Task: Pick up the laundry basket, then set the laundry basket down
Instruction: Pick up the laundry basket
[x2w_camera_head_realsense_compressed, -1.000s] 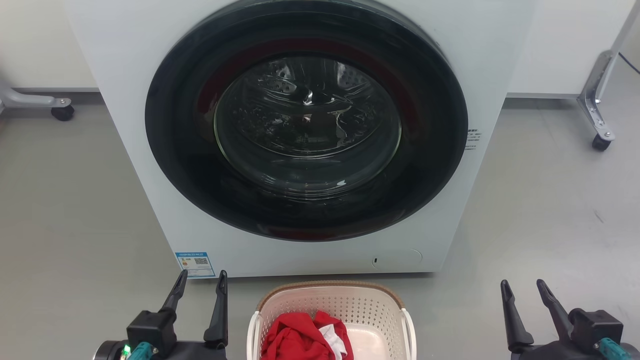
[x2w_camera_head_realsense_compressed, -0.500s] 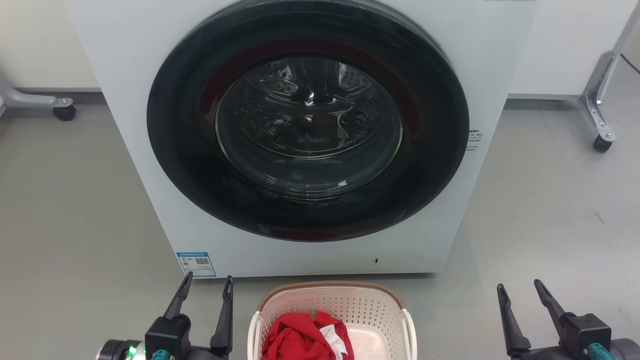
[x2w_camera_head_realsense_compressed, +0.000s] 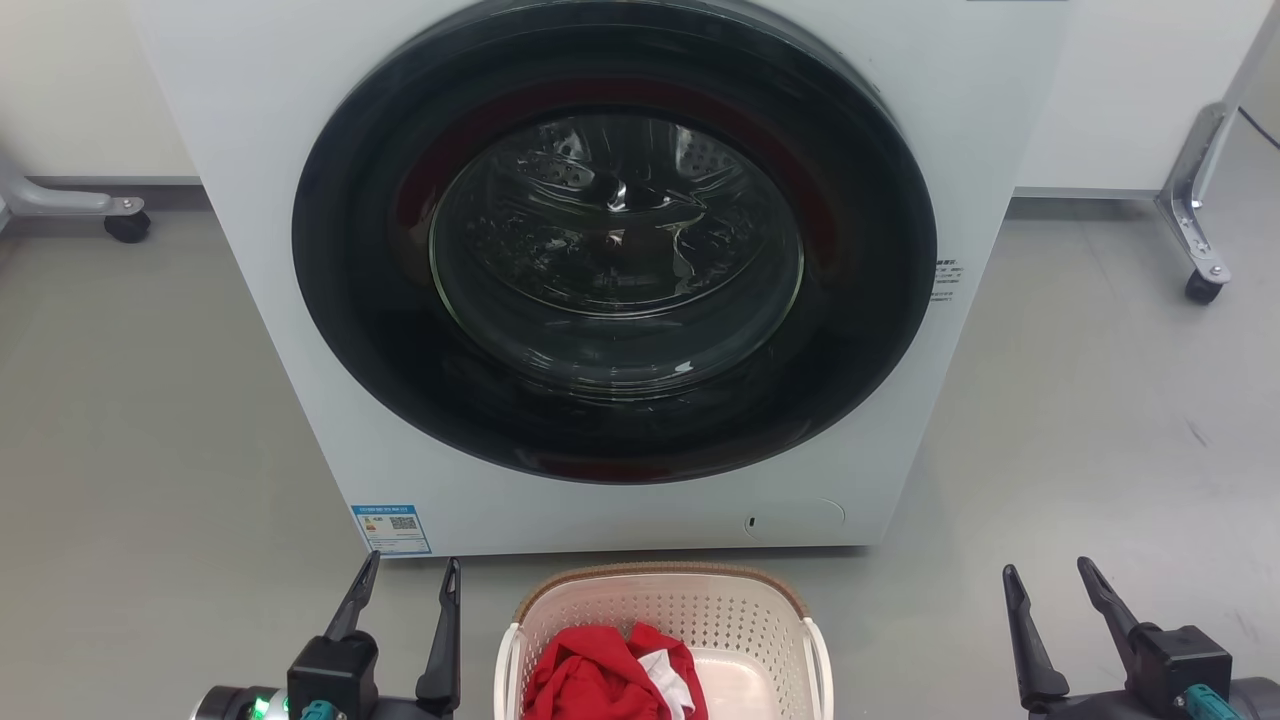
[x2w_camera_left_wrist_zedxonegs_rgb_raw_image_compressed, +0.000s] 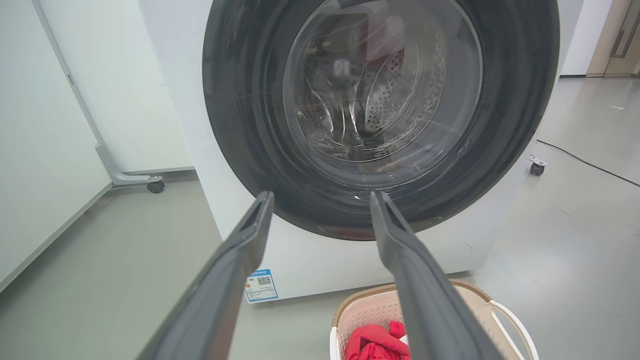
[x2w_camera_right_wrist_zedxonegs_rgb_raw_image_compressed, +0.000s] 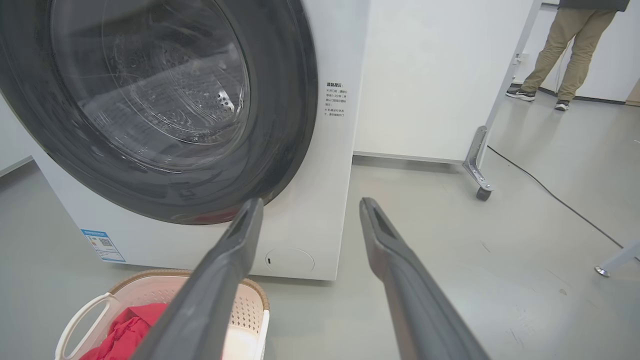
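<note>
Symmetry matters here: the laundry basket (x2w_camera_head_realsense_compressed: 680, 612) sits on the floor (x2w_camera_head_realsense_compressed: 120, 450) just before the washing machine (x2w_camera_head_realsense_compressed: 240, 200), red clothes (x2w_camera_head_realsense_compressed: 590, 675) inside. We hold both sets of fingers (x2w_camera_head_realsense_compressed: 441, 640) spread and empty, the left gripper (x2w_camera_head_realsense_compressed: 412, 560) near the basket's side, the right gripper (x2w_camera_head_realsense_compressed: 1046, 566) well apart. We judge it best to lower both, close on the side handles (x2w_camera_head_realsense_compressed: 822, 655) together, and lift level.
</note>
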